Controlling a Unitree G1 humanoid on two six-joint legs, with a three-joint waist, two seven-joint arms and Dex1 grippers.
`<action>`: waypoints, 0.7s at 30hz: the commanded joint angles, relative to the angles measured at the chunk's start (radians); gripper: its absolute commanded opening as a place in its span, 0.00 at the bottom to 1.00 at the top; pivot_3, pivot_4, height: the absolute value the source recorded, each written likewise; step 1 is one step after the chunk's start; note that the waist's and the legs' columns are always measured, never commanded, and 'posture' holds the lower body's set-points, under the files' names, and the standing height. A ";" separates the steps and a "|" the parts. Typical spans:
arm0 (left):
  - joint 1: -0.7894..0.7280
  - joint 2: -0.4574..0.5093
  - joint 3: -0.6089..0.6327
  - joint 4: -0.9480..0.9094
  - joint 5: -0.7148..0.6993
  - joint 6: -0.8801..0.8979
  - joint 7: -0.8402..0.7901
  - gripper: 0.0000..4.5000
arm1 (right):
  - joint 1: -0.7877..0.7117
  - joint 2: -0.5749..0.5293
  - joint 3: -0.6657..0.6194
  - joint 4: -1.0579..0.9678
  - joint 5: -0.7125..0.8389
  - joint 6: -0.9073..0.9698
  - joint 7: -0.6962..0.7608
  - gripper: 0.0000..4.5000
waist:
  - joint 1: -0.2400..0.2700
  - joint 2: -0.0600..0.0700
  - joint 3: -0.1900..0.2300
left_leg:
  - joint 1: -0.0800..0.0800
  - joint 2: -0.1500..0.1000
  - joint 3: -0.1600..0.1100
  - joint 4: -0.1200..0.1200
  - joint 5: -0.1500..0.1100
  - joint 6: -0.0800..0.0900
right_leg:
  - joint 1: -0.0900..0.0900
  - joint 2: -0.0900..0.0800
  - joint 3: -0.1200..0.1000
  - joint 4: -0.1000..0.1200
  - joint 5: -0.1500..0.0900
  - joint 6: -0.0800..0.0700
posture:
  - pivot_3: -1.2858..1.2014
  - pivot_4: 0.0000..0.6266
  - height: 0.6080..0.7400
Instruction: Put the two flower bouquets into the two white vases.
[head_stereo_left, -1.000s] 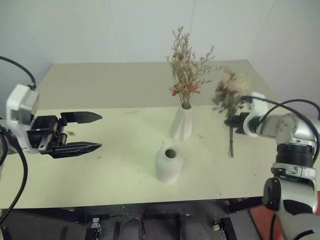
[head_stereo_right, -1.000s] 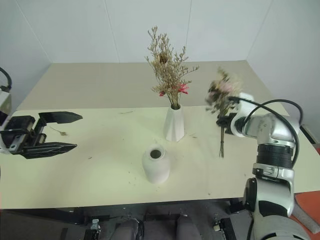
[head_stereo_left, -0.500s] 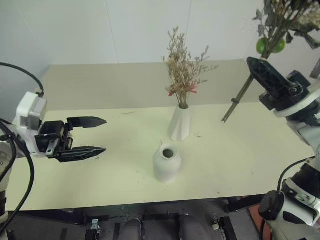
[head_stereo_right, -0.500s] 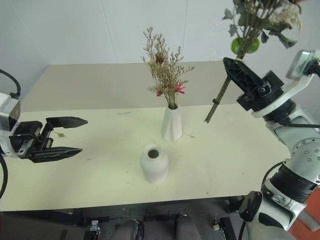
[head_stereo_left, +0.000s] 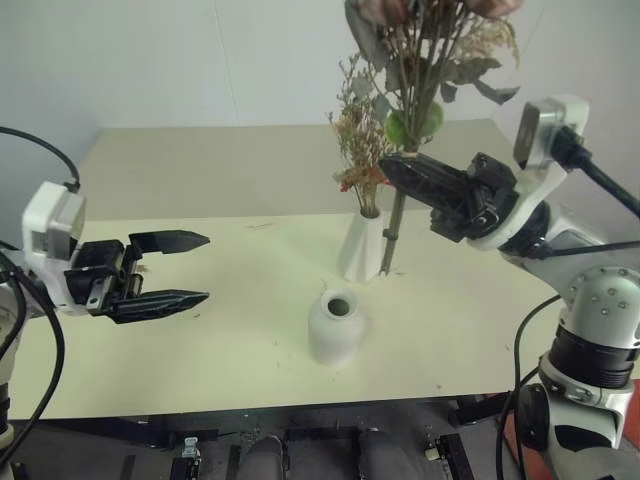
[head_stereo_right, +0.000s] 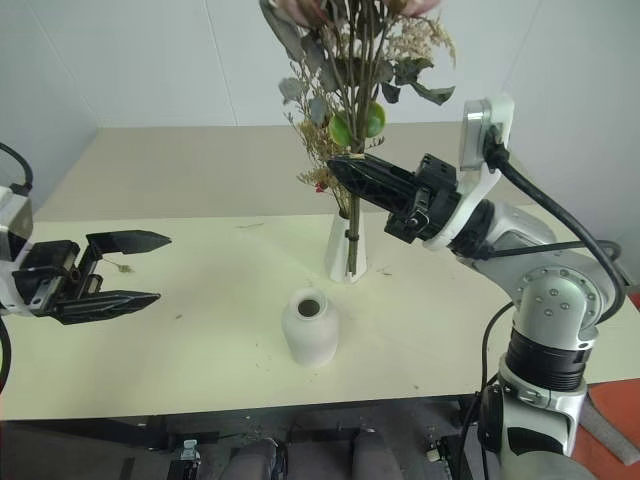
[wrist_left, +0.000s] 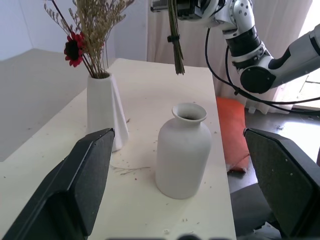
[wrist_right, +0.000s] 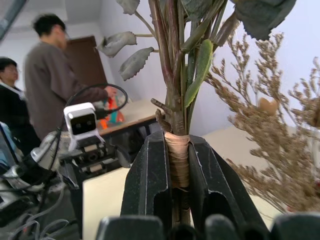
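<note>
Rose bouquet aloft, rounded vase empty.
Right gripper fingers clamped on rose bouquet stems, at 1 o'clock above rounded vase; dried bunch in tall vase; left gripper fingers apart.

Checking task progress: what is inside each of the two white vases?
The tall cone vase holds the dried beige bunch. The round vase shows an open, dark mouth with no stems; its bottom is hidden. The rose bouquet is in the right gripper.
</note>
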 joint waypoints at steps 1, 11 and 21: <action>-0.022 0.010 0.037 -0.024 -0.044 0.009 0.013 1.00 | -0.026 0.014 0.003 -0.016 0.047 -0.031 -0.032 0.05 | 0.000 0.000 0.000 | 0.000 0.000 0.000 0.000 0.000 0.000 | 0.000 0.000 0.000 0.000 0.000 0.000 | 0.52 0.24 1.00; -0.030 0.021 0.017 -0.021 -0.039 -0.005 0.003 1.00 | -0.041 0.101 0.054 0.023 0.131 -0.037 -0.074 0.05 | 0.000 0.000 0.000 | 0.000 0.000 0.000 0.000 0.000 0.000 | 0.000 0.000 0.000 0.000 0.000 0.000 | 0.52 0.24 1.00; -0.040 0.029 0.006 -0.023 -0.031 -0.006 -0.001 1.00 | -0.010 0.139 0.115 0.040 0.099 -0.062 -0.028 0.05 | 0.000 0.000 0.000 | 0.000 0.000 0.000 0.000 0.000 0.000 | 0.000 0.000 0.000 0.000 0.000 0.000 | 0.52 0.24 1.00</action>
